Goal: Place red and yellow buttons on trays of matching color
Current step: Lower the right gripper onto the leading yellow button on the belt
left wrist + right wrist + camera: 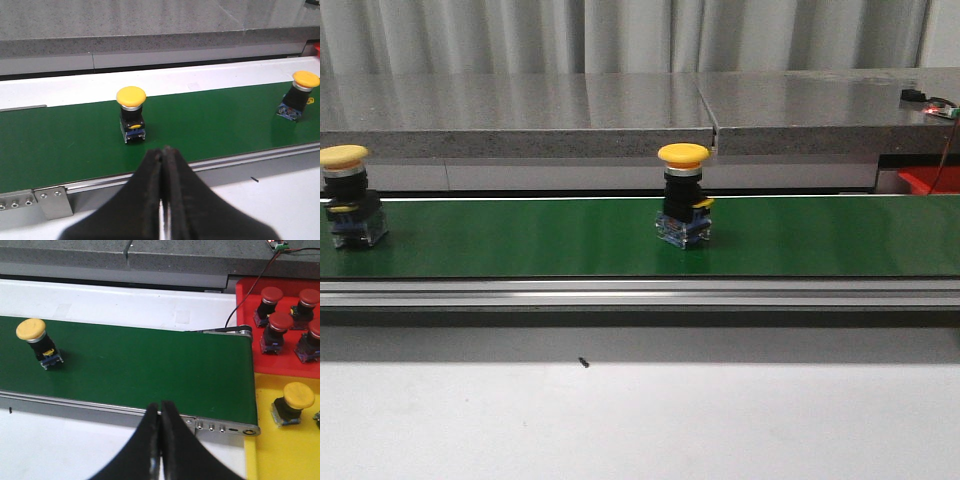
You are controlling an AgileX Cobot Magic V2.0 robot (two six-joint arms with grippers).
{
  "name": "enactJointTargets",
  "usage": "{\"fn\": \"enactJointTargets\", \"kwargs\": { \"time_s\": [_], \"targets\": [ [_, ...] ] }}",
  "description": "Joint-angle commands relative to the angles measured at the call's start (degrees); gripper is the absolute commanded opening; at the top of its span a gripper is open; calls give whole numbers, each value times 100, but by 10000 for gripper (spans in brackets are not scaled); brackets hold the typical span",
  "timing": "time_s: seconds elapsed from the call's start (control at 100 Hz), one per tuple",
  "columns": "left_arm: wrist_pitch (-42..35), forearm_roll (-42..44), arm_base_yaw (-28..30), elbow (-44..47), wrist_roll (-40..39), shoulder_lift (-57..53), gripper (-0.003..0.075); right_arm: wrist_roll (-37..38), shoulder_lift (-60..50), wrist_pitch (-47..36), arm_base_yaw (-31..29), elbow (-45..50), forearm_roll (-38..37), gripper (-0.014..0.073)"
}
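Both black grippers (162, 155) (160, 407) pinched shut, empty; beyond their fingertips two yellow mushroom-capped buttons (684, 195) (348, 196) wait on green belt (820, 235), several already trayed.

Belt (570, 240): runs left to right across your front view, between the near table (640, 420) and the raised counter (520, 110) behind it
Button one (347, 196): you find it upright on the belt at the far left edge
Button two (684, 195): upright on the belt near the middle, well apart from button one
Two trays: past the belt's right end; the far tray (250, 320) lies behind, the near tray (265, 450) in front, edges touching
Far tray: you see several buttons (276, 332) standing clustered in it
Near tray: at least two buttons stand in it, near the belt end
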Motion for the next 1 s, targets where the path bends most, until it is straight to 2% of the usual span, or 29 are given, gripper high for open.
{"fn": "enactJointTargets", "kwargs": {
  "time_s": [0.0, 0.1, 0.26, 0.34, 0.64, 0.86, 0.99],
  "targets": [
    [-343, -162, -51, -149, -66, 28, -20, -33, 5, -394, 19, -136, 357, 6],
    [-343, -162, -51, -149, -66, 28, -20, -33, 5, -399, 19, -136, 489, 158],
    [-343, -162, -51, -149, -66, 28, -20, -33, 5, -399, 19, -136, 504, 502],
    [-343, -162, -51, -149, -66, 28, -20, -33, 5, -399, 19, -136, 559, 595],
    [-343, -162, -51, -149, -66, 28, -20, -91, 460, -179, 19, -335, 722, 603],
    [-343, -162, -51, -149, -66, 28, -20, -348, 1763, 393, 30, -1117, 692, 603],
    [-343, -162, -51, -149, -66, 28, -20, -348, 2556, 458, 256, -1636, 546, 603]
  ]
}}
